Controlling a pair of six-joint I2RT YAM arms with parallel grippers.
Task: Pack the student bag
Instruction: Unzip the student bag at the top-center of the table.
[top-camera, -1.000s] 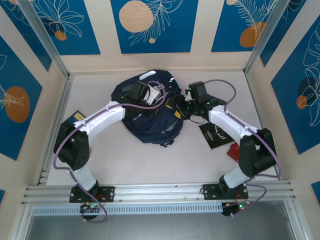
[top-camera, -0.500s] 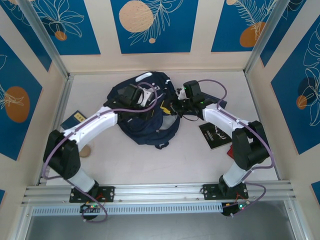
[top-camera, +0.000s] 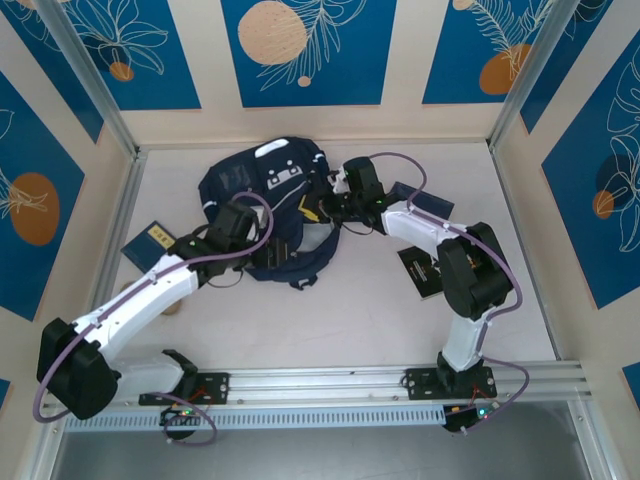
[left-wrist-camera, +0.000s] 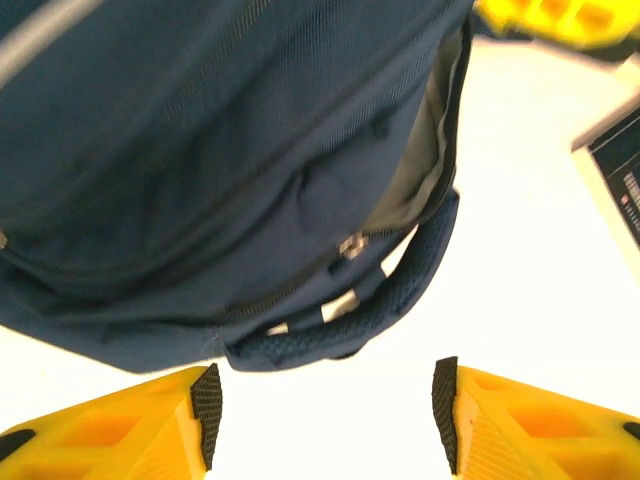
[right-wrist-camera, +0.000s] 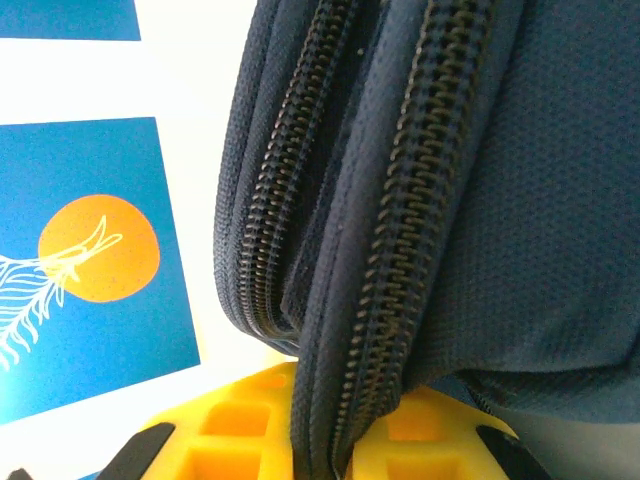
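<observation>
The student bag (top-camera: 262, 190), dark navy with white stripes, lies at the back middle of the table. My left gripper (top-camera: 274, 255) hovers at its near edge. In the left wrist view this gripper (left-wrist-camera: 325, 415) is open, nothing between its black pads (left-wrist-camera: 207, 412), and the bag's padded strap loop (left-wrist-camera: 350, 322) hangs just beyond them. My right gripper (top-camera: 322, 208) is at the bag's right side. In the right wrist view it (right-wrist-camera: 350, 425) is shut on a fold of the bag's zipper edge (right-wrist-camera: 390, 250).
A dark blue book (top-camera: 150, 240) lies by the left wall. A black book (top-camera: 422, 272) sits under the right arm, and another dark book (top-camera: 428, 200) lies behind that arm. Aluminium posts and patterned walls enclose the table.
The left gripper has let go of the bag, opened and drawn back toward the near left. The right gripper has shut on the zipper edge. The bag has slid left and farther back.
</observation>
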